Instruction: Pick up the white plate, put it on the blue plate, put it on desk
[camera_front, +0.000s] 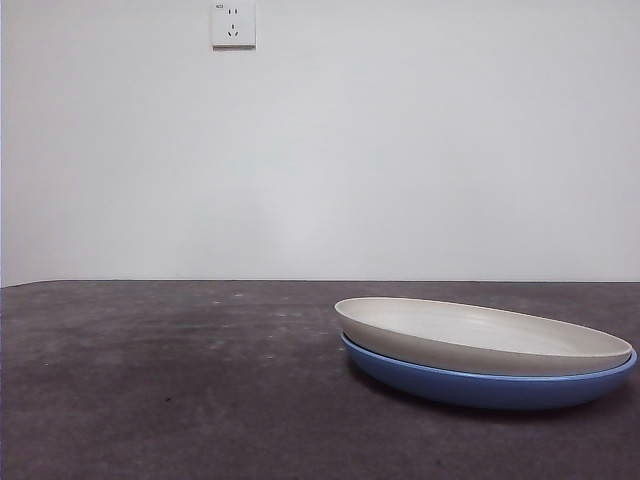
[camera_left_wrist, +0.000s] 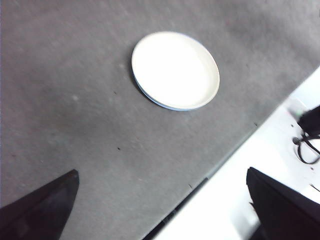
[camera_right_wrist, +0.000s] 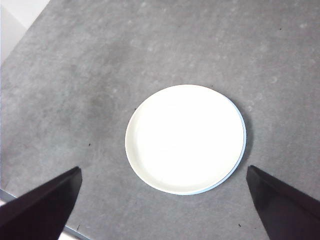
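Plain white wall (camera_front: 400, 150) fills the background, with a white power socket (camera_front: 233, 24) high on it at about 11 o'clock from the picture's middle. Below it a dark grey, mottled tabletop (camera_front: 150, 380) stretches across the front view.

On the tabletop, at about 4 o'clock in the front view, the white plate (camera_front: 480, 335) lies nested on the blue plate (camera_front: 480, 388). The white plate sits slightly tilted, and the blue plate's rim shows beneath it as a thin band.

From the right wrist view, the white plate (camera_right_wrist: 185, 139) lies well below the right claw (camera_right_wrist: 165, 210), covering the blue plate so that only a thin blue edge (camera_right_wrist: 243, 145) shows. The right claw's jaws are spread wide and hold nothing.

From the left wrist view, the stacked plates (camera_left_wrist: 175, 70) lie farther off. The left claw (camera_left_wrist: 162, 210) is also spread wide and empty, over the tabletop's edge (camera_left_wrist: 200, 182), beside a white surface (camera_left_wrist: 235, 200) with black cables (camera_left_wrist: 307, 145).
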